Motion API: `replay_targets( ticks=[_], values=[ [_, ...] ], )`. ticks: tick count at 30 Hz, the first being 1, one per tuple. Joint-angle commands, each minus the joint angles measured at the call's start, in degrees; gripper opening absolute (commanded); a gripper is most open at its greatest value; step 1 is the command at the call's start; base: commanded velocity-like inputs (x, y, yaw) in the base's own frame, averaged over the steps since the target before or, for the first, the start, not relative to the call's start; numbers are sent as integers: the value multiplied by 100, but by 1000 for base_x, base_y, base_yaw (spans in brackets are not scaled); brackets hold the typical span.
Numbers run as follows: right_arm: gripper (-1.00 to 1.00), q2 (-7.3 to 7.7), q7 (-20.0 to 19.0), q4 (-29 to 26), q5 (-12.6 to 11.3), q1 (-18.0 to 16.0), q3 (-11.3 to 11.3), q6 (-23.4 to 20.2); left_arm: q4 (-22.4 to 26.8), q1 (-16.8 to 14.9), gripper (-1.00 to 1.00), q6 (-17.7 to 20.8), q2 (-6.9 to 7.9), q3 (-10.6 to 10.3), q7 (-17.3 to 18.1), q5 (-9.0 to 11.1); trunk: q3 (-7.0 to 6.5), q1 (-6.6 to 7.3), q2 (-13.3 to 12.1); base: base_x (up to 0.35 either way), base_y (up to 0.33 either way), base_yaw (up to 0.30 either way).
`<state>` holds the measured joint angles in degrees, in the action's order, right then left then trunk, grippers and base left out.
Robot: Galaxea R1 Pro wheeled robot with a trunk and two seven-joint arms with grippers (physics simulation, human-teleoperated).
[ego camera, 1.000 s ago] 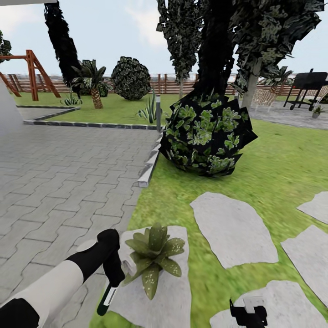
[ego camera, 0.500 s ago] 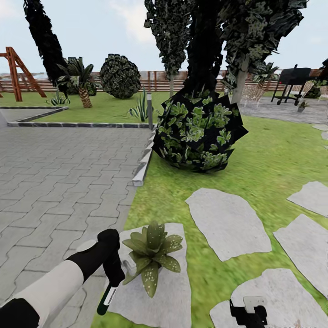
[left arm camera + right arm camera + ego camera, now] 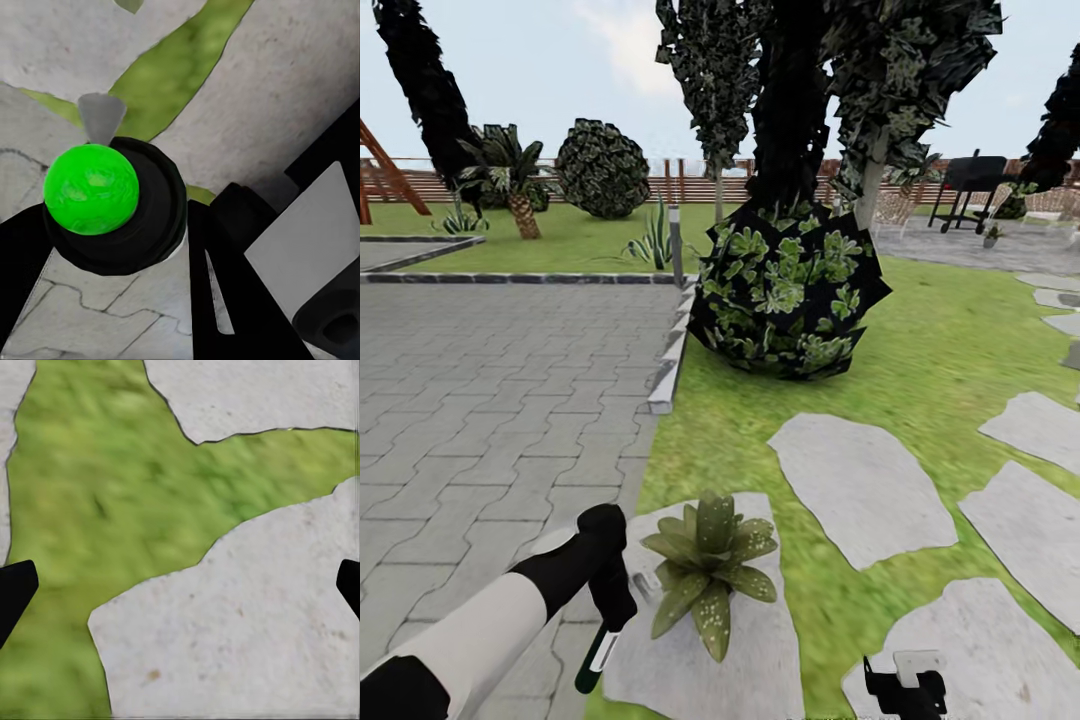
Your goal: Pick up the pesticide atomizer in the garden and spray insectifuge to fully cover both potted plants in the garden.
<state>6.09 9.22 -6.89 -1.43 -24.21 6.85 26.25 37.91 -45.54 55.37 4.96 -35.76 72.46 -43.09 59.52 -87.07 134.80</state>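
While the pesticide atomizer (image 3: 597,655) is carried in the left gripper (image 3: 608,612), it is seen in the head view hanging below the black wrist, just beside the near potted plant (image 3: 707,570), which sits on a pale stepping stone (image 3: 760,660) at the edge of the paving (image 3: 490,400). In the left wrist view the bottle's black top bears a bright green ball, with the dark fingers (image 3: 225,300) closed against its sides, so the left jaws are judged to be gripping the bottle. The right gripper (image 3: 905,690) is seen low in the head view over another stone; in the right wrist view only two dark fingertips (image 3: 13,592) are shown at opposite edges, well apart, with nothing between them, so those jaws are read as open.

The atomizer is judged light, rigid and smooth-walled, so it is likely to twist in a loose pinch; a hold across the slim body, as now, is thought best, with the trigger head left free. Its long axis is seen running steeply downward, slightly tilted, with the dark green end lowest. Which way the nozzle is aimed cannot be told from the head view, since the head is hidden by the gripper.

Whitish natural markings are visible on the lower leaves. A small potted plant (image 3: 991,236) is seen far off on the patio.
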Motion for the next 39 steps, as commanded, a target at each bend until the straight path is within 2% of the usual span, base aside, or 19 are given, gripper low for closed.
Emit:
replay_targets(
  ticks=[1,19,27,34,39],
  values=[
    [100,1,36,5,-15,-5,48,12,14,3,-100,41,5,-16,58,-49,5,1,2,11,47,-266],
    [100,6,45,3,-15,-5,44,12,23,10,-100,37,14,-1,41,-50,5,1,2,-31,12,-35],
    [100,-3,45,4,-15,-5,52,11,23,-10,-100,56,14,5,46,-50,5,1,2,-91,270,-214],
    [100,-3,45,4,-15,-5,53,11,77,-41,-100,62,12,25,45,-50,5,1,2,111,299,-264],
    [100,-3,44,3,-15,-5,52,11,95,-351,-100,70,5,42,74,-49,5,1,2,233,242,-218]
  ],
)
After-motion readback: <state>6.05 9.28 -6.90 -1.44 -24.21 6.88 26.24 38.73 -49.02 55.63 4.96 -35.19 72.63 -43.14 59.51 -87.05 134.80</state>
